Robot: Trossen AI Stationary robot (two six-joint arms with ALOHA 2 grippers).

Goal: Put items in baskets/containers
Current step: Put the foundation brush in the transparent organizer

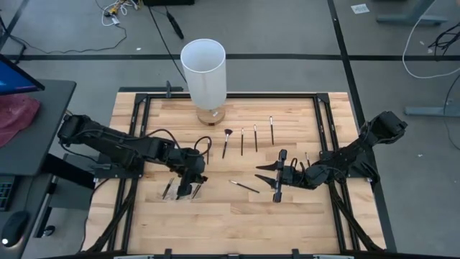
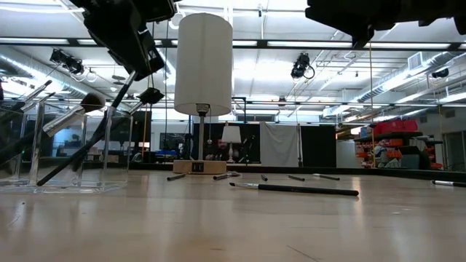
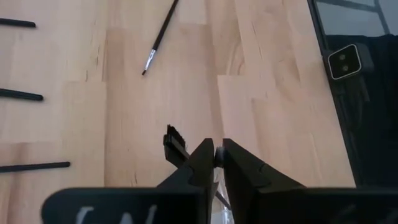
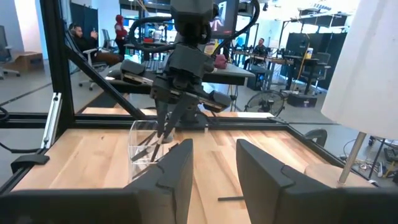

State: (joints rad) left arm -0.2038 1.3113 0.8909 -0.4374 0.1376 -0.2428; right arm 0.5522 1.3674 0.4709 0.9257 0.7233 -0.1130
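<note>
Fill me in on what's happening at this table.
The robot is sorting makeup brushes into a clear container. The left gripper hangs over that container, which already has several brushes leaning in it, its fingers close around a brush handle. The right gripper waits open above the table near the middle. More brushes lie on the wood: a row by the white lamp and one between the arms.

Bright and even from overhead, lit by rows of ceiling strip lights (image 2: pixel 65 41) seen in the low view. Soft, short shadows only beneath the arms on the bench (image 1: pixel 237 219). Mild glare across the bench surface at table height, near edge blurred there. Silhouetted dark against the ceiling glow: both arms. Out of focus at close range: the right tool (image 4: pixel 214 165).
</note>
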